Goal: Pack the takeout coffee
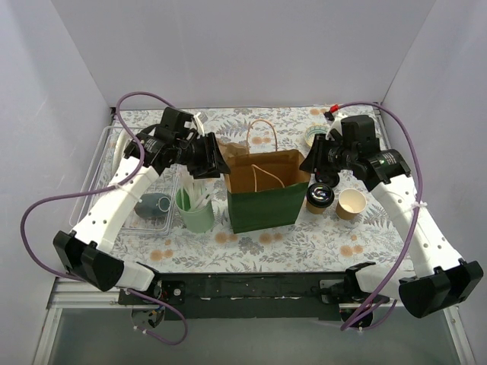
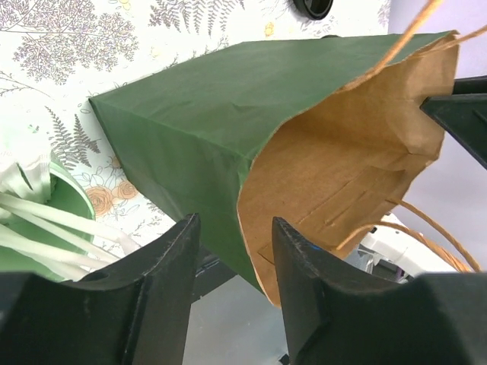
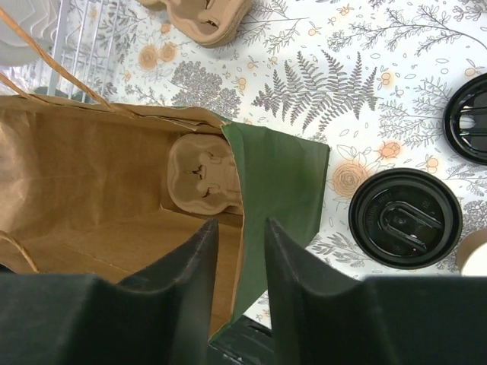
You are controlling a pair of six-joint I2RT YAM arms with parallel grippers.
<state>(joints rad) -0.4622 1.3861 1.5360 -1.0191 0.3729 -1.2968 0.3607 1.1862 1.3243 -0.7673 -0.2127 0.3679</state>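
Observation:
The takeout coffee (image 1: 320, 198), a brown cup with a black lid, stands on the floral cloth just right of the open green paper bag (image 1: 266, 199). Its lid also shows in the right wrist view (image 3: 405, 218). My left gripper (image 1: 221, 161) is open at the bag's left rim, and the rim edge (image 2: 255, 190) runs between its fingers (image 2: 176, 262). My right gripper (image 1: 309, 163) is open at the bag's right rim, its fingers (image 3: 199, 262) either side of the green wall (image 3: 278, 182). A moulded cup carrier (image 3: 204, 176) lies at the bottom of the bag.
A lidless paper cup (image 1: 351, 204) stands right of the coffee. A mint-green cup of white sticks (image 1: 196, 209) stands left of the bag. A clear tray (image 1: 114, 163) holding a grey cup (image 1: 152, 204) is at far left. More carriers (image 3: 205, 19) and a loose black lid (image 3: 472, 118) lie behind.

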